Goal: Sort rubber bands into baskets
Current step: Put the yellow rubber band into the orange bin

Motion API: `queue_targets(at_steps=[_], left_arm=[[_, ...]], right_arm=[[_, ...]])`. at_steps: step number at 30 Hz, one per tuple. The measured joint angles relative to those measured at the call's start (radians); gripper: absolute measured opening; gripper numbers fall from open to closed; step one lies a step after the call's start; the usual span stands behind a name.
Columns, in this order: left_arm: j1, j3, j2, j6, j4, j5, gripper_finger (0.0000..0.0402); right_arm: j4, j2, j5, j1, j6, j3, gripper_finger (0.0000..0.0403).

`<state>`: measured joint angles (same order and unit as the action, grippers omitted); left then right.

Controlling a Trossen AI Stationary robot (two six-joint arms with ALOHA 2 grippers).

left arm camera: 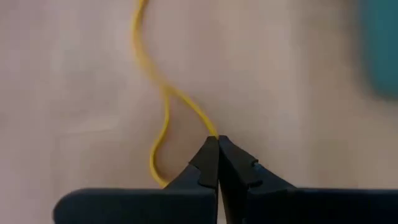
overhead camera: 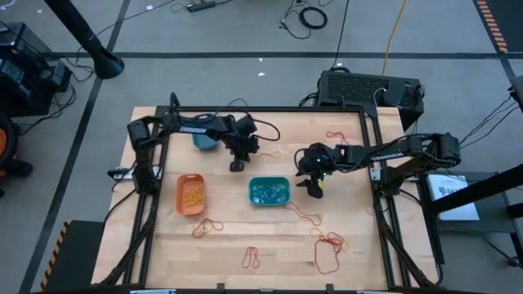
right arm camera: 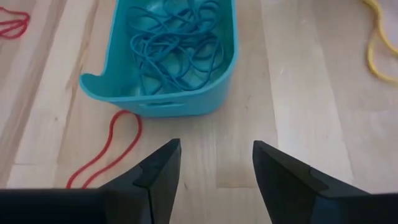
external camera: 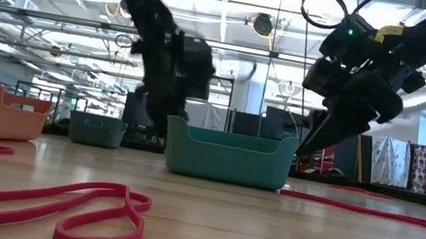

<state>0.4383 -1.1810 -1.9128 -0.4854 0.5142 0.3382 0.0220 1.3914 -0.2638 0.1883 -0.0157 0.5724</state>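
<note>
Table (overhead camera: 245,237) of pale wood is carrying three baskets and scattered rubber bands. Left gripper (left arm camera: 217,140) is pinching a yellow rubber band (left arm camera: 163,99) between fully closed fingertips, low over the wood just behind the teal basket (overhead camera: 269,191). Right gripper (right arm camera: 216,163) is hovering just right of that basket with its fingers (right arm camera: 158,171) partly open and holding nothing. Blue-green bands (right arm camera: 177,46) are lying tangled inside the teal basket; yellow bands (overhead camera: 193,194) are lying in the orange basket (overhead camera: 190,195); the blue basket (overhead camera: 205,141) is sitting under the left arm. Red bands (overhead camera: 330,250) are lying loose along the table's near edge, one (right arm camera: 109,149) just beside the teal basket.
</note>
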Motion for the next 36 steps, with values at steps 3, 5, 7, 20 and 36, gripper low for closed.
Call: queue_targets(at_steps=[3, 5, 7, 20, 36], left_arm=[[-0.023, -0.005, 0.073, -0.001, 0.025, 0.03, 0.0002], [-0.038, -0.004, 0.127, 0.004, 0.083, 0.015, 0.0002], [-0.059, -0.002, 0.181, 0.01, 0.112, 0.0, 0.0002], [-0.246, -0.006, 0.61, 0.396, 0.505, -0.292, 0.0001], [-0.433, -0.006, 0.871, 1.009, 0.914, -0.347, 0.0]], right_arm=[[0.0, 0.0, 0.0, -0.001, 0.038, 0.0, 0.0193], [0.001, 0.0, 0.001, -0.007, 0.052, 0.0, 0.0193], [0.0, 0.0, 0.001, -0.019, 0.053, 0.0, 0.0193], [-0.024, 0.0, 0.001, -0.082, 0.016, 0.0, 0.0193], [-0.08, 0.0, 0.0, -0.098, -0.049, 0.0, 0.0193]])
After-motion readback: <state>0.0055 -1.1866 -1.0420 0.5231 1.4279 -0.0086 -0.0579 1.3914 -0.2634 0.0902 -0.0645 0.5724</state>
